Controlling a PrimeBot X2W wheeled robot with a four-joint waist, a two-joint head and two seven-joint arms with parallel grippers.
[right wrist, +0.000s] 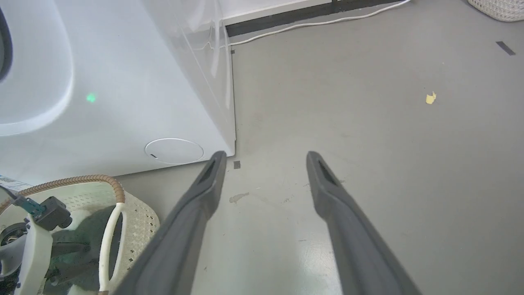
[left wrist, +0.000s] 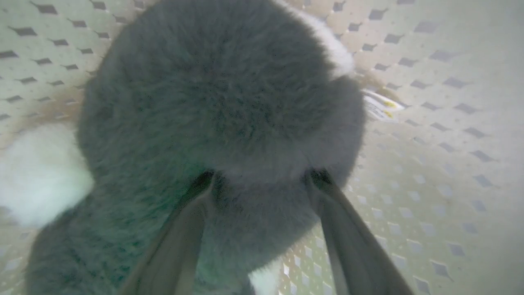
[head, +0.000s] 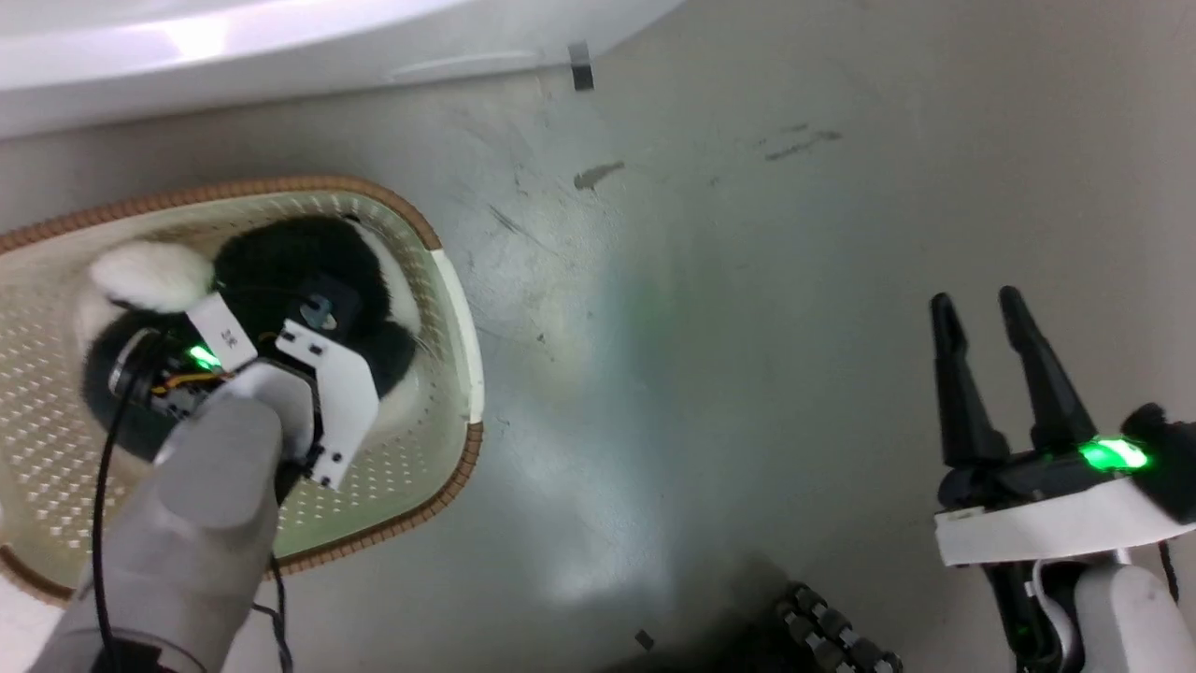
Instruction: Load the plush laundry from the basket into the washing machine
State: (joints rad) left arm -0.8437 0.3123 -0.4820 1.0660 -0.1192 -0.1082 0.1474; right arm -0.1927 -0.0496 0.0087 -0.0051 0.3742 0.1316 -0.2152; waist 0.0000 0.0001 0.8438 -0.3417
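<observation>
Scuffed grey floor [head: 747, 280]; perforated oval basket [head: 411, 458] holds fluffy plush laundry [head: 280, 262].

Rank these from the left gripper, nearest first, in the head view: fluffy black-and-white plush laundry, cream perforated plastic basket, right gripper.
1. Fluffy black-and-white plush laundry: the left gripper is sunk in its fur.
2. Cream perforated plastic basket: walls all around both.
3. Right gripper: far off at the lower right, above the floor.
</observation>
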